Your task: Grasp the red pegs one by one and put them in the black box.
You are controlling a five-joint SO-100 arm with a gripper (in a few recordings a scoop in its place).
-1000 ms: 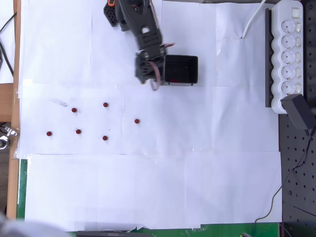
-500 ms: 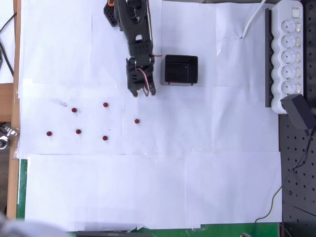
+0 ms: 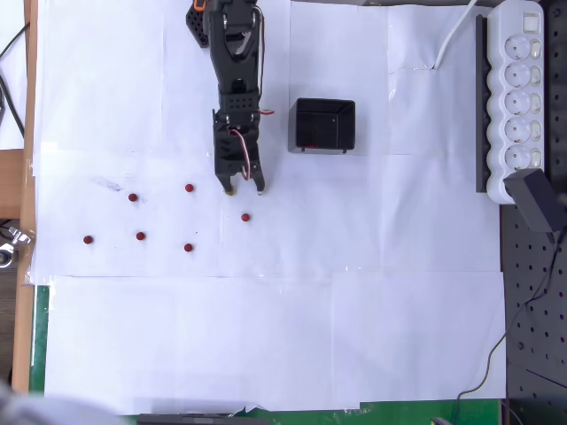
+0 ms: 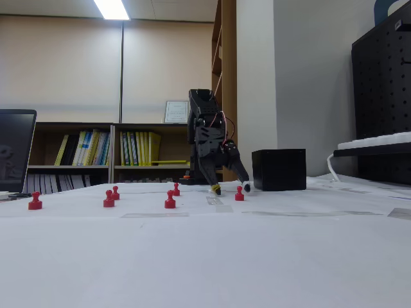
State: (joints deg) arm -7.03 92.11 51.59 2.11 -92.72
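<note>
Six small dark-red round-topped pegs (image 3: 245, 217) lie scattered on white paper (image 3: 266, 336). The black two-finger gripper (image 3: 244, 189) hangs spread, empty, just short of the nearest; the square black plastic box (image 3: 325, 125) sits beside.

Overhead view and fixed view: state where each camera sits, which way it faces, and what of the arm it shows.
Overhead view: above the table, looking straight down on white paper; the arm reaches in from the top edge, pincer open near the red pegs.
Fixed view: low at table height, facing level across the paper toward bookshelves; the arm stands upright, pincer pointing down.
Both views share: the pincer, six pegs, and the black box.
</note>
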